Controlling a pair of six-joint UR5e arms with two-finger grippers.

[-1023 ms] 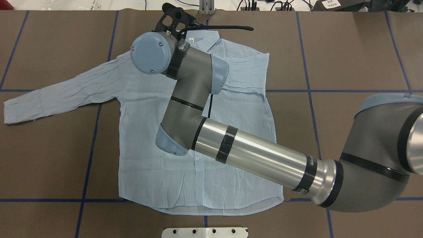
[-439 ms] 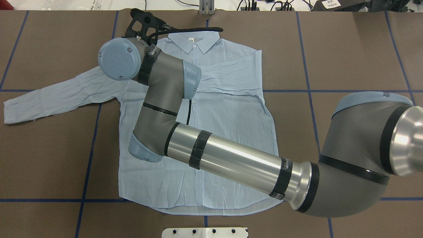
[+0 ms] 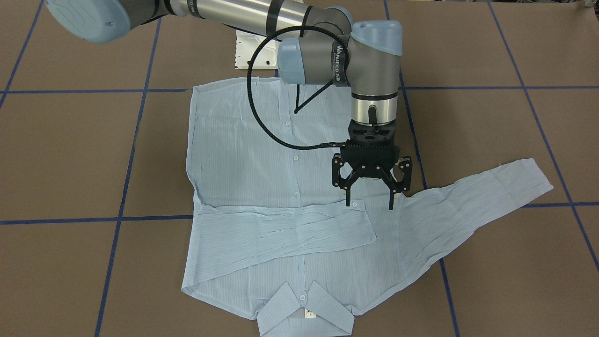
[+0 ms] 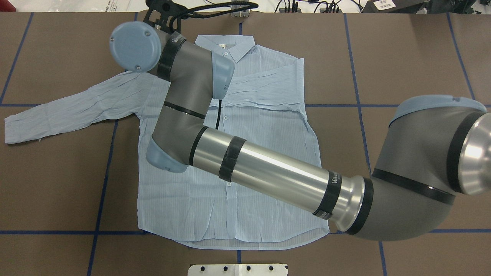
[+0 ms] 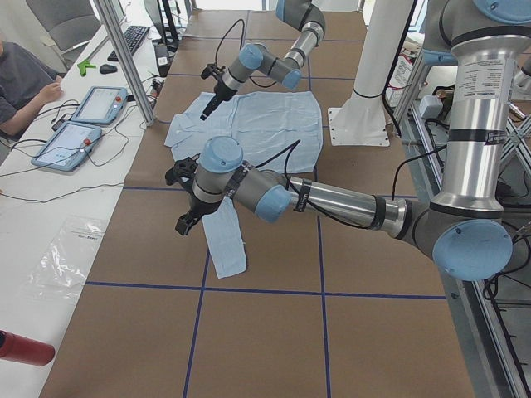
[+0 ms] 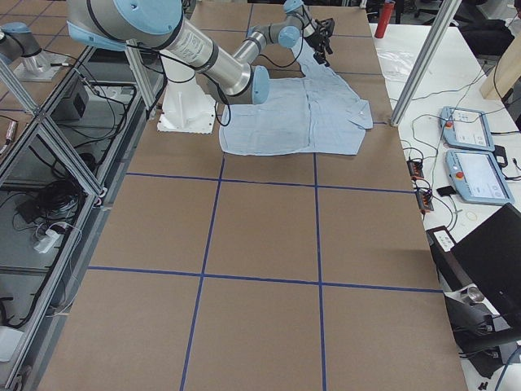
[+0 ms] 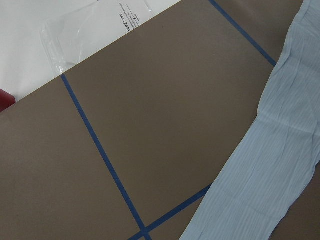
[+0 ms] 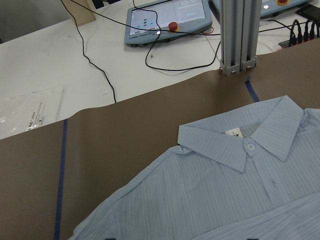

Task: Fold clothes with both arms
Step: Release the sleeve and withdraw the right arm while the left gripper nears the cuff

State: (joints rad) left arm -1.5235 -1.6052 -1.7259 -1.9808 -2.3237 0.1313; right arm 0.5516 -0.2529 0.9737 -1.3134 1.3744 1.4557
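A brown paper-covered table (image 4: 402,57) crossed by blue tape lines (image 4: 356,76) carries the pale-blue shirt (image 4: 268,161), which lies flat and buttoned, front up. The right gripper (image 3: 369,202) hangs over it with its jaws spread wide and tips pointing down. They seem to hover well clear of the cloth. Directly beneath the jaws is the chest panel. Just beside one fingertip sits the button cuff (image 3: 362,220) of the folded sleeve (image 3: 281,234), which lies across the chest. Just outside the other fingertip is the shoulder (image 3: 393,243), where the outstretched sleeve (image 3: 477,196) leaves the body. That sleeve runs well away from the jaws to its far cuff (image 3: 533,180). The collar (image 8: 240,142) lies ahead of the jaws in the wrist view. Beyond the far cuff the left gripper (image 5: 182,222) hovers high above the table, and I cannot tell whether its jaws are apart or together. The fabric looks thin, light and crinkled, so it will probably drape limply, slide on the paper and bunch under a pinch. A single-point lift would likely drag the rest askew. The firmer places seem best for a hold: the shoulder seam near the right jaws and the doubled far cuff for the left. Each pinch should take only the sleeve's own layers, not the chest below.
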